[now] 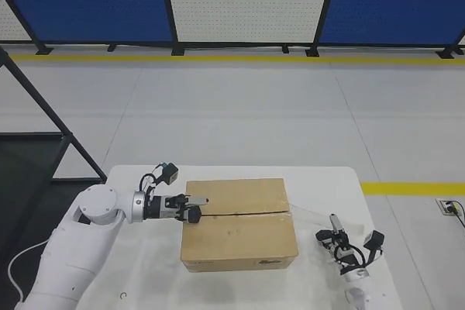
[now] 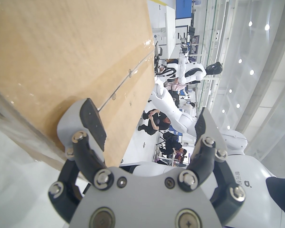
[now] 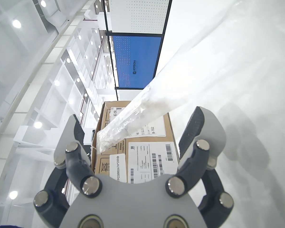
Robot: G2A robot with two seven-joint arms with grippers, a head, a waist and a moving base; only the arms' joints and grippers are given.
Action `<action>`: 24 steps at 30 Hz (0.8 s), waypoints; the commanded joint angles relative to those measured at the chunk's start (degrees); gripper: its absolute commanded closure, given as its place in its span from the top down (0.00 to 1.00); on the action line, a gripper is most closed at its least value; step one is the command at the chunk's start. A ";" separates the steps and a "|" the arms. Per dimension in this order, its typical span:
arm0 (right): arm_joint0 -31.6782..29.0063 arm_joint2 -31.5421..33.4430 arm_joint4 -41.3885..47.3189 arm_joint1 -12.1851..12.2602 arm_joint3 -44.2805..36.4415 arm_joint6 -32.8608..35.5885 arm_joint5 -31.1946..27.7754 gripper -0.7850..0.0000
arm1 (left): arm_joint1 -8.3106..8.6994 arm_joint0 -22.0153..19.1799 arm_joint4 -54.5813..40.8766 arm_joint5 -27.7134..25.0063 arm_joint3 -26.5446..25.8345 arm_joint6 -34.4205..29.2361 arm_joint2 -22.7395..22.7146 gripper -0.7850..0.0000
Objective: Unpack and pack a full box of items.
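Observation:
A closed brown cardboard box (image 1: 239, 225) stands in the middle of the white table (image 1: 325, 186), its two top flaps meeting at a seam. My left gripper (image 1: 197, 210) is open at the box's left edge by the seam. In the left wrist view, one pad (image 2: 92, 119) lies close over the box top (image 2: 61, 48) beside the seam, with the left gripper (image 2: 147, 119) gaping. My right gripper (image 1: 353, 232) sits open to the right of the box. Its wrist view shows the right gripper (image 3: 136, 129) facing the labelled box side (image 3: 144, 153), with a clear tape strip (image 3: 137, 112) stretching across between the fingers.
A black metal frame (image 1: 31, 101) stands off the table's left side. Blue and white partition panels (image 1: 93, 19) line the back of the room. Bare table surface lies behind the box and to its right.

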 commanded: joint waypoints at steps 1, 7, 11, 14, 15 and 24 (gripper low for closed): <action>0.65 -0.30 -0.40 -0.32 0.77 -1.17 -0.45 1.00 | 0.05 -0.03 -0.16 -0.09 0.16 -0.02 -0.02 1.00; 2.21 -0.40 -1.54 -1.13 2.71 -4.53 -2.93 1.00 | 0.31 0.04 -0.34 -0.19 0.32 -0.07 -0.28 1.00; 2.70 0.10 -1.15 -1.59 3.18 -6.48 -4.32 1.00 | 0.52 0.17 -0.36 -0.33 0.14 -0.12 -0.52 1.00; 3.21 0.84 -0.28 -1.76 3.26 -6.34 -4.31 1.00 | 0.70 0.32 -0.48 -0.42 0.03 0.01 -0.80 1.00; 3.35 1.17 -0.09 -1.79 3.25 -6.27 -4.22 1.00 | 0.76 0.37 -0.55 -0.56 0.02 0.14 -0.93 1.00; 2.73 4.58 -0.61 -1.65 0.33 -5.98 -2.39 1.00 | 1.01 0.68 0.60 -0.69 -0.04 1.61 -0.64 1.00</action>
